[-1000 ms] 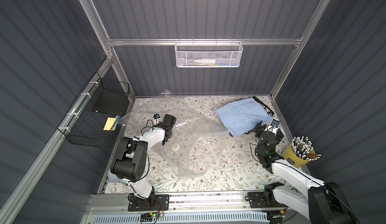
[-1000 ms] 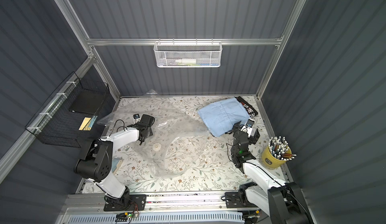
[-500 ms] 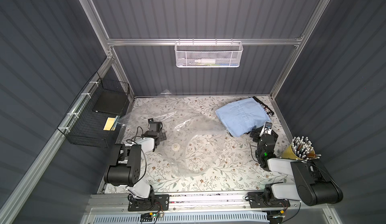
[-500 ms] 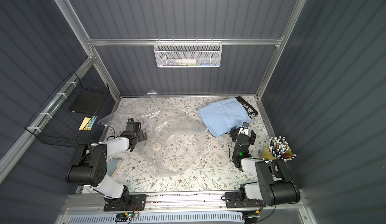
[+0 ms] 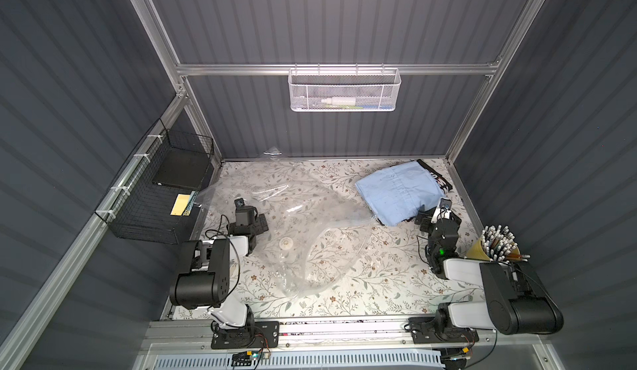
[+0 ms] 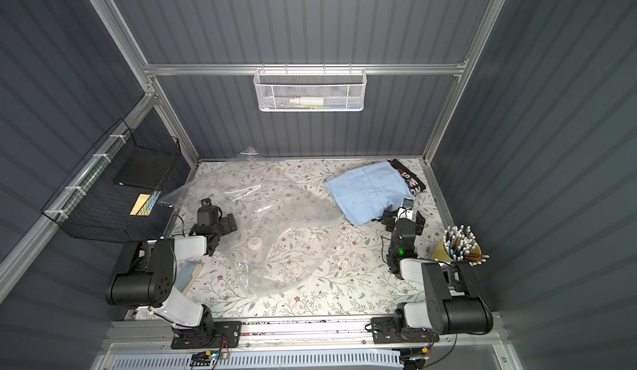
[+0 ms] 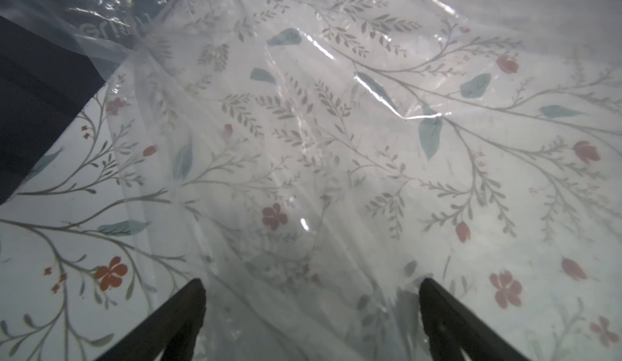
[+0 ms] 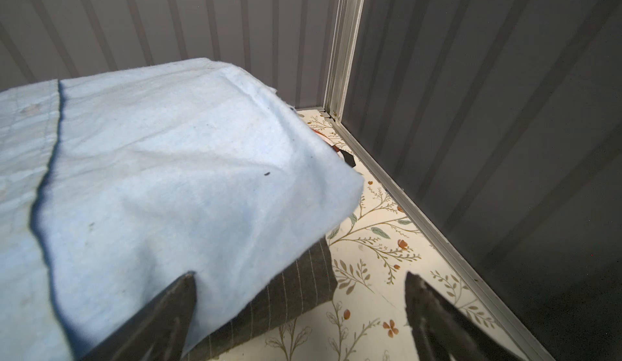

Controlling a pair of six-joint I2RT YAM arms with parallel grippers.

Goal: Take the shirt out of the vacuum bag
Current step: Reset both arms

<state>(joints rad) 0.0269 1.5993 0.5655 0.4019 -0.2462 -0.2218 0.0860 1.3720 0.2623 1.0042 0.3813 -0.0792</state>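
Light blue shirt (image 5: 400, 192) out of the vacuum bag (image 5: 303, 213), folded atop a dark pinstriped garment (image 8: 286, 309) near the far right corner of the floral surface (image 5: 379, 282). Bag slack mid-surface, white valve (image 5: 285, 243) up. Left gripper (image 7: 312, 284) over the plastic, right gripper (image 8: 299, 275) at the shirt's edge, both jaws spread wide, gripping nothing.

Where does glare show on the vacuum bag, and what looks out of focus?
Left wrist view: white glare streaks on the vacuum bag, image hazy. Right wrist view: fingers blurred, blue shirt sharper. In both top views: small glints only.
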